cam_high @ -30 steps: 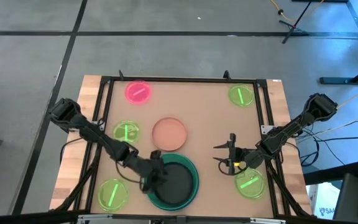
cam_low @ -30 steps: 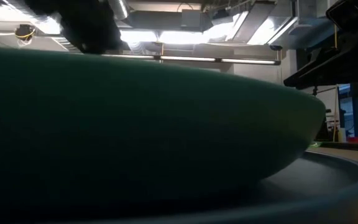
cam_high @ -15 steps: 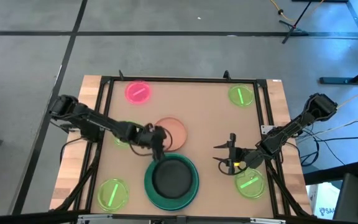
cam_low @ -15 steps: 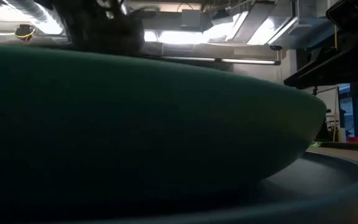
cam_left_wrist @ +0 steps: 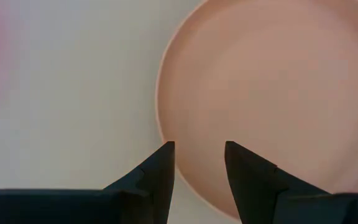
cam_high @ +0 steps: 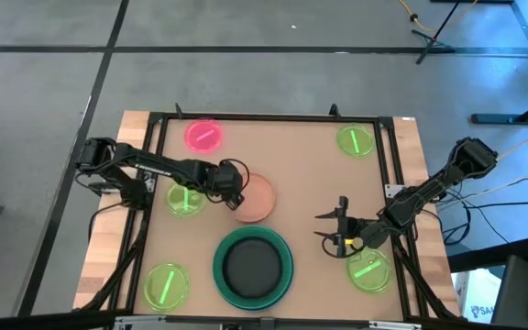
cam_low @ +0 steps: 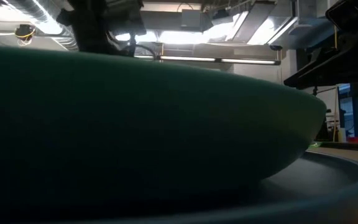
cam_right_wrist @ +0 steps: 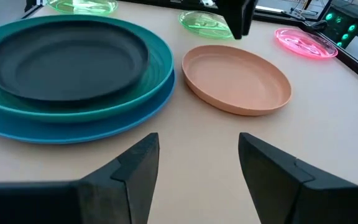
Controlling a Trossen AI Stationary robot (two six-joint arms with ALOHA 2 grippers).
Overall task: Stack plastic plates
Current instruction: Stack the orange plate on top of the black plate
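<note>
The salmon plate (cam_high: 255, 197), round, matte and shallow-rimmed, lies on the table (cam_high: 291, 174) just beyond a stack in which a black plate (cam_high: 252, 265) is nested on a green plate (cam_right_wrist: 160, 68) over a blue plate (cam_right_wrist: 135, 118). Its near rim is straddled by the parted fingers of the left gripper (cam_high: 231, 195), nothing grasped. A pink plate (cam_high: 203, 136) and translucent neon-green plates (cam_high: 186, 198) are scattered around it. Beside it, the right gripper (cam_high: 335, 228) hangs open and empty.

salmon plate (cam_left_wrist: 272, 99), jaws parted over rim

Tan table (cam_high: 301, 183) (black-framed) with salmon plate (cam_high: 255, 197), pink plate (cam_high: 203, 136), neon-green plates (cam_high: 357, 140), blue-based stack (cam_high: 253, 266).
</note>
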